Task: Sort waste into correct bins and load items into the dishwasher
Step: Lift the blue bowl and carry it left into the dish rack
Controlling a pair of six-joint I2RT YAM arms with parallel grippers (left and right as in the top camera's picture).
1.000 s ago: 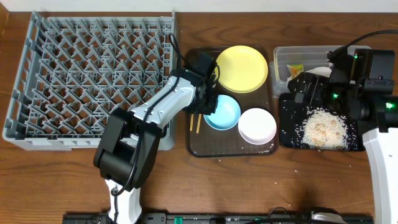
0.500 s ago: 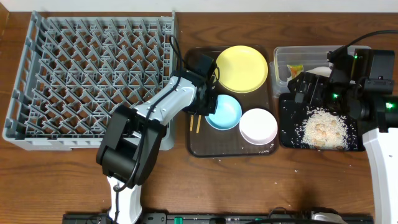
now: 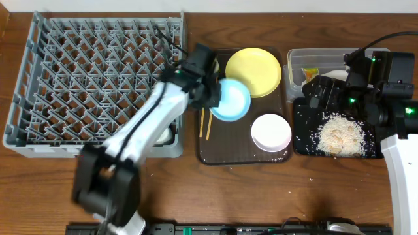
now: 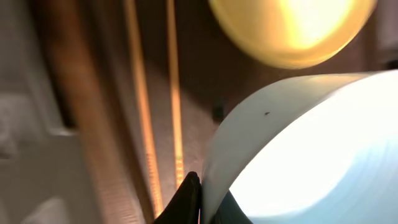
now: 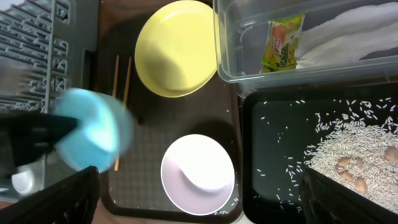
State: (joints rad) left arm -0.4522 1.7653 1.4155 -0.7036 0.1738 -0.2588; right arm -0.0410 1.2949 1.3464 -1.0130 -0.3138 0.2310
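My left gripper (image 3: 210,94) is shut on the rim of the light blue bowl (image 3: 230,99), which hangs tilted above the brown tray's left side, next to the grey dish rack (image 3: 91,78). Up close, the fingertips (image 4: 189,199) pinch the bowl's wall (image 4: 298,143), with the chopsticks (image 4: 146,124) and yellow plate (image 4: 292,31) below. My right gripper (image 5: 199,196) hovers open and empty over the black tray. The wrapper (image 5: 283,42) and napkin (image 5: 348,34) lie in the clear tub (image 5: 230,71). Rice (image 5: 348,155) lies in the black tray (image 5: 273,162).
On the brown tray (image 3: 228,155) are the yellow plate (image 3: 253,70), the white bowl (image 3: 271,132) and the chopsticks (image 3: 206,124). A small white cup (image 5: 22,182) sits at the rack's near right corner. The clear tub (image 3: 297,59) and black tray (image 3: 304,140) stand at the right.
The left gripper has closed on the blue bowl and raised it off the tray, up and left toward the rack. The right arm has not moved.
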